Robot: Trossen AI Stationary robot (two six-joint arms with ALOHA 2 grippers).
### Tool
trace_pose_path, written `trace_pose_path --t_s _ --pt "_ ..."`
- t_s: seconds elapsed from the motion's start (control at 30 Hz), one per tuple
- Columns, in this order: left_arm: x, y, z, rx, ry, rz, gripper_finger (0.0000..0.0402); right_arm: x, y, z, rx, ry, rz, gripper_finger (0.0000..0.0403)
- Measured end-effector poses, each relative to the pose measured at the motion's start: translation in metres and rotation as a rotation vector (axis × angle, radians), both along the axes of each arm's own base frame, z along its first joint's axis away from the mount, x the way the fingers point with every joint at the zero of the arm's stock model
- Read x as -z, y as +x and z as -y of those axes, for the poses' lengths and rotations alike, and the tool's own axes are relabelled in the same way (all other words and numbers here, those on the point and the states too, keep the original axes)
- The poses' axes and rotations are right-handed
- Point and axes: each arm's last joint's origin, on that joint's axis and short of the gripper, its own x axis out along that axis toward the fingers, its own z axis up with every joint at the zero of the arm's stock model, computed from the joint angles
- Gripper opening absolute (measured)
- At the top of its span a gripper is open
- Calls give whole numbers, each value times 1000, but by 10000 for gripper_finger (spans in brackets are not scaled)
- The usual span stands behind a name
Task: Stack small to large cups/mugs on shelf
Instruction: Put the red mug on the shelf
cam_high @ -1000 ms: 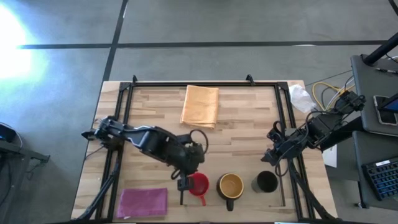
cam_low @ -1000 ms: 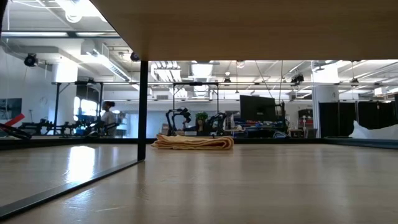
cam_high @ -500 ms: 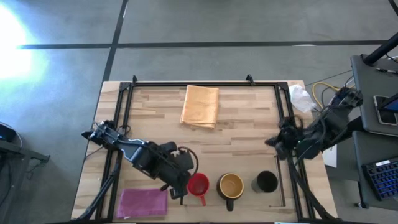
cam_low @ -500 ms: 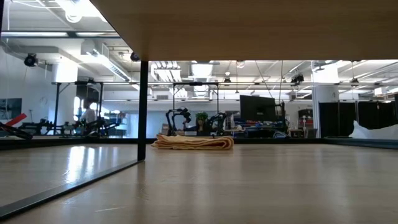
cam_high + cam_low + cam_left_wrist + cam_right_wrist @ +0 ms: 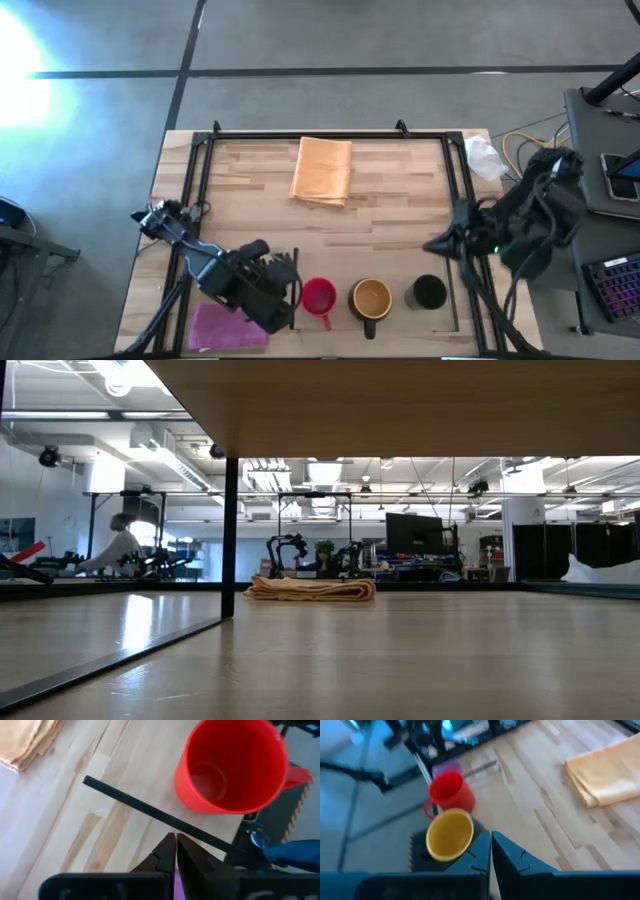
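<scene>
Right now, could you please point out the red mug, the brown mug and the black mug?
red mug (image 5: 319, 296), high view, its open inside.
brown mug (image 5: 371, 297), high view, its yellow inside.
black mug (image 5: 429, 291), high view, its dark inside.

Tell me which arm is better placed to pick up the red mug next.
Left. The left gripper sits right beside the red mug, shut and empty. The right gripper is farther away, past the brown mug and black mug.
</scene>
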Motion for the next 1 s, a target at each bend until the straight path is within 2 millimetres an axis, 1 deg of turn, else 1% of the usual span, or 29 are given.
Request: trace_pose_path --t_s 0.13,0.2,0.3,0.37,0.43,0.5,0.53,0.6,0.7,0.77,1.0 --pt "8 -1 2 1 35 -19 0 3 22 -29 -31 -51 -116 8" --pt "13 -1 2 5 47 -34 0 5 36 -45 -53 -64 -143 8" --pt "18 -3 3 16 64 -55 0 4 59 -64 -65 -74 -148 8" --pt "20 -9 4 28 71 -62 0 3 75 -75 -66 -78 -139 8" --pt "22 -14 8 62 75 -53 0 2 92 -85 -78 -85 -126 8" --pt "25 -19 15 85 73 -6 0 3 111 -94 -102 -86 -123 8" --pt "26 -21 19 95 75 22 0 5 120 -98 -115 -86 -122 8" --pt "27 -25 23 115 63 88 0 15 139 -104 -140 -90 -129 8" --pt "30 -32 26 129 35 175 0 32 160 -107 -190 -28 -181 8" --pt "35 -34 28 135 9 212 0 38 169 -107 -186 3 -196 8" --pt "56 -40 23 136 -45 326 0 63 197 -122 -220 55 -219 8"
